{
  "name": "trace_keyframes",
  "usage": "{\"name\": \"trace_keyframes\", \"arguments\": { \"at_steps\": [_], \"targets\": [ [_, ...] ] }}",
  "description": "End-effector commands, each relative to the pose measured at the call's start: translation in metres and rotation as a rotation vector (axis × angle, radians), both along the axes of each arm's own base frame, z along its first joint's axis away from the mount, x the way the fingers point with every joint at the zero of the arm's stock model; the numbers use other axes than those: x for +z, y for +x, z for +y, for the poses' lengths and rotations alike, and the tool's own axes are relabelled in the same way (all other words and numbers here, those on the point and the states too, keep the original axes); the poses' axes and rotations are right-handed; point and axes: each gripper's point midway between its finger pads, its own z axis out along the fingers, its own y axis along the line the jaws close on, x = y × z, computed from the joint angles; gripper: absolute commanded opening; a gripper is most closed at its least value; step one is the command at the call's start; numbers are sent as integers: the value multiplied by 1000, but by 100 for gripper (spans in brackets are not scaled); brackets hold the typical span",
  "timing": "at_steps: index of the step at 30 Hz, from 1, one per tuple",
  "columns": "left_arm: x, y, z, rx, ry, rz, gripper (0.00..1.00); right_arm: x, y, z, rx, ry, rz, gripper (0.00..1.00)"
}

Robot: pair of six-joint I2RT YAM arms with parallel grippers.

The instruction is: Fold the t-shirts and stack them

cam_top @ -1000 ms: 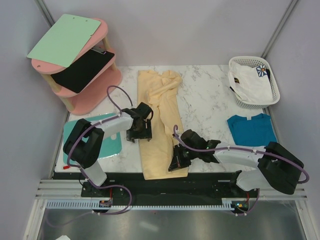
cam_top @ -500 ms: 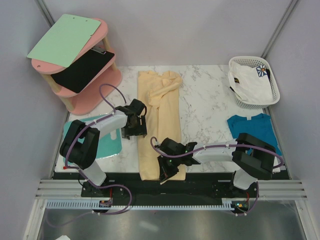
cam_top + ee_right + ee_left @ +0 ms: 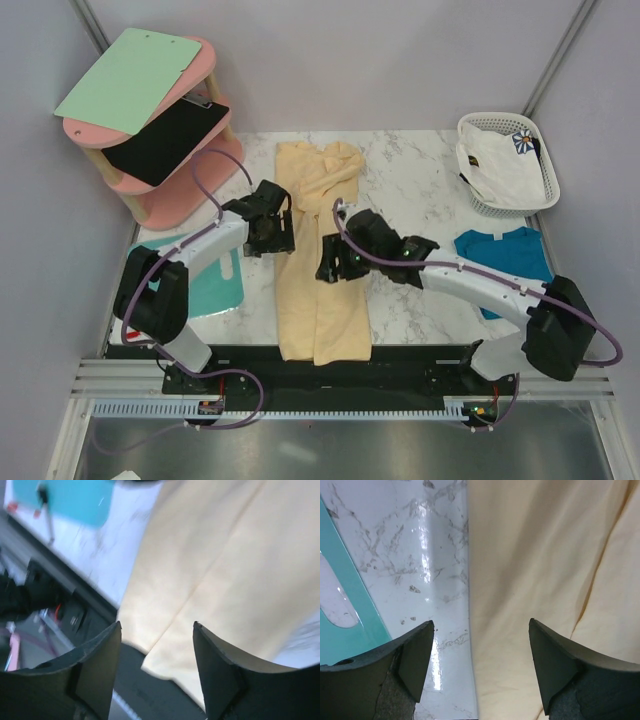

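One turquoise board [image 3: 222, 288] beside yellow t-shirt [image 3: 318, 300]; basket [image 3: 495, 122] holds white shirt [image 3: 505, 165].

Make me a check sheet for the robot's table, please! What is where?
Surface: white marble table, glossy, no spills seen.
Job's things: yellow t-shirt folded into a long strip mid-table, far end rumpled; teal-blue t-shirt flat at right; white t-shirt in the basket.
Clutter: turquoise board at left; pink shelf holding a green clipboard and a black clipboard.
Grippers: left gripper open over the yellow shirt's left edge; right gripper open above the shirt, holding nothing.
Cables: purple cables loop along both arms.
Surroundings: grey walls, metal frame posts.
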Motion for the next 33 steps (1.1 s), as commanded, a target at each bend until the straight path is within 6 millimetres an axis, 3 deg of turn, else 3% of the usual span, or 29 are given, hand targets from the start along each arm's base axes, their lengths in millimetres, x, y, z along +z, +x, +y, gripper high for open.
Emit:
{"name": "trace_keyframes", "arguments": {
  "at_steps": [1, 2, 3, 4, 5, 7, 9, 10, 13, 16, 17, 19, 20, 22, 24, 31, 33],
  "targets": [
    [29, 31, 1, -12, -11, -90, 83, -10, 97, -40, -161, -160, -137, 65],
    [31, 35, 0, -12, -17, -95, 83, 4, 118, -35, -152, -162, -192, 65],
    [30, 40, 0, -9, -20, -92, 82, 4, 132, -33, -158, -174, -207, 64],
    [39, 49, -3, -5, -30, -114, 82, -12, 148, -34, -161, -213, -191, 64],
    [43, 55, -5, -4, -37, -128, 83, 5, 170, -27, -176, -205, -246, 64],
    [55, 74, -9, 0, -56, -159, 82, 5, 203, -23, -210, -219, -270, 64],
    [62, 88, -12, 2, -76, -176, 82, 4, 224, -22, -227, -220, -279, 64],
    [70, 100, -16, 5, -91, -197, 82, 1, 245, -23, -252, -217, -281, 64],
    [80, 129, -23, 6, -124, -226, 81, -7, 284, -32, -310, -214, -283, 63],
    [90, 156, -30, 4, -181, -249, 78, -20, 313, -44, -348, -186, -248, 62],
    [76, 163, -32, 7, -185, -222, 77, -22, 318, -47, -358, -174, -238, 62],
    [80, 178, -36, 8, -231, -228, 75, -27, 329, -56, -382, -145, -216, 62],
    [65, 183, -38, 11, -239, -196, 73, -29, 330, -58, -383, -133, -207, 62],
    [64, 194, -40, 16, -275, -195, 72, -34, 333, -69, -399, -139, -199, 63],
    [51, 200, -44, 9, -301, -163, 69, -36, 333, -74, -400, -139, -192, 63],
    [42, 217, -58, -14, -349, -154, 61, -38, 334, -97, -425, -125, -179, 64],
    [46, 220, -64, -28, -374, -159, 47, -40, 333, -100, -424, -123, -168, 64]
  ]
}}
